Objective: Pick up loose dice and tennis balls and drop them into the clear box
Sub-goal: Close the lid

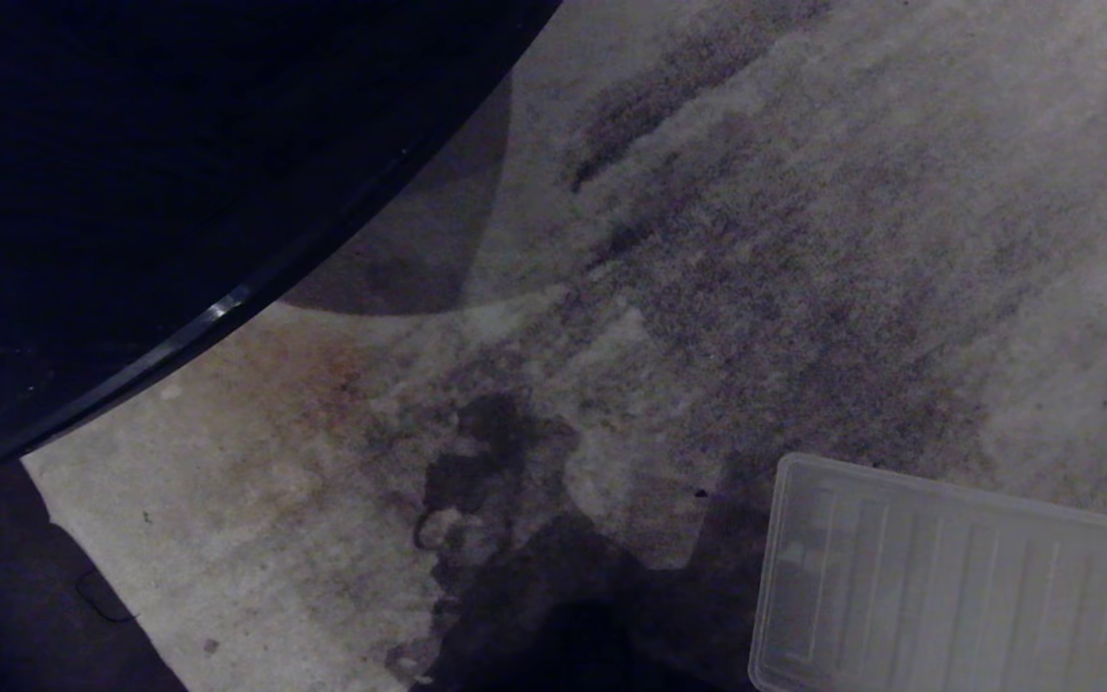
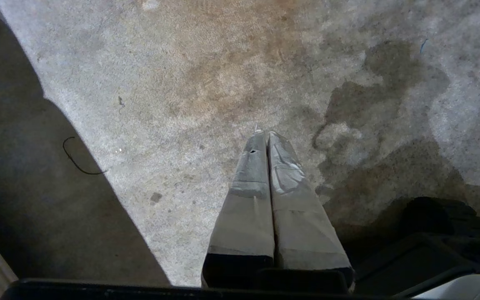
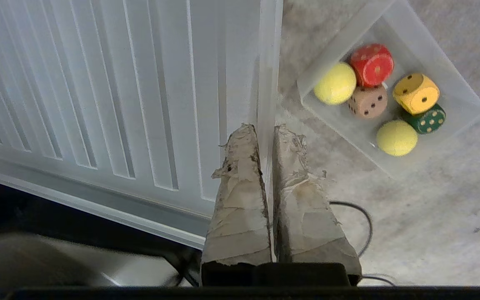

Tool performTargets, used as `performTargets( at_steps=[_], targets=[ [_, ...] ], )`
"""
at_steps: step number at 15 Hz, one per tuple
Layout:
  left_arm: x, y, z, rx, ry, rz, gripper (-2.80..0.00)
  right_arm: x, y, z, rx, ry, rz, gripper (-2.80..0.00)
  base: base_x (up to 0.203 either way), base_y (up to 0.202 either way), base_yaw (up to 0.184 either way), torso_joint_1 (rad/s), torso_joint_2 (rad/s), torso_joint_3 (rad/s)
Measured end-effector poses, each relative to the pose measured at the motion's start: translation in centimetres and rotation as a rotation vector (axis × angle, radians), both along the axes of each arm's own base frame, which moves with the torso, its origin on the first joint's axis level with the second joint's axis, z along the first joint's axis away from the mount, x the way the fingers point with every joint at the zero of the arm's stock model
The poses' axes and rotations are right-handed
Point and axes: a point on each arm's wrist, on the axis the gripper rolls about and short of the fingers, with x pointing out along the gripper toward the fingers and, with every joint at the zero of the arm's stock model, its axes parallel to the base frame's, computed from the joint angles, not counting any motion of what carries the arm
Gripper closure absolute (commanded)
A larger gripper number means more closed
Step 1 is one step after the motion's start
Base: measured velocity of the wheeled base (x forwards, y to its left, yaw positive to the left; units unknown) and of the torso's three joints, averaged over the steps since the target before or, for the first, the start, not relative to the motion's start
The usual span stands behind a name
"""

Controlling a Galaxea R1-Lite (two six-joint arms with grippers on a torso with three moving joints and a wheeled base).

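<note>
You saw the right end effector [image 3: 267, 129] closed on the ribbed panel's edge; dice [image 3: 372, 64] looked rigid, tennis balls [image 3: 335, 88] soft: grip across middles

carpet [image 1: 803, 240] looked matt, napped and stained; ribbed panel [image 3: 98, 83] and clear box [image 3: 452, 96] were smooth translucent plastic; tennis balls [image 3: 335, 88] fuzzy felt, tan die [image 3: 368, 101] matt wood, other dice [image 3: 416, 93] painted matt; finger pads [image 3: 240, 200] wrapped in frayed, wrinkled tape.
</note>
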Motion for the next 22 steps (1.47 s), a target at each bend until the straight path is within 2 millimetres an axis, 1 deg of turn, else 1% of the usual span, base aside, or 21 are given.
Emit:
performTargets(
  at_steps=[5,9,22],
  targets=[
    [0.0,0.0,0.0,0.0,0.0,0.0,0.0,-1.8,0.1,-1.9,-0.015,-0.023,0.058,0.0,0.0,0.0,0.0,0.0,0.0,0.0],
    [0.0,0.0,0.0,0.0,0.0,0.001,0.0,-2.8,0.2,-2.5,-0.061,-0.104,0.129,0.0,0.0,0.0,0.0,0.0,0.0,0.0],
    [0.0,0.0,0.0,0.01,0.001,-0.004,0.0,-3.1,0.2,-2.7,-0.062,-0.136,0.128,0.0,0.0,0.0,0.0,0.0,0.0,0.0]
  ],
)
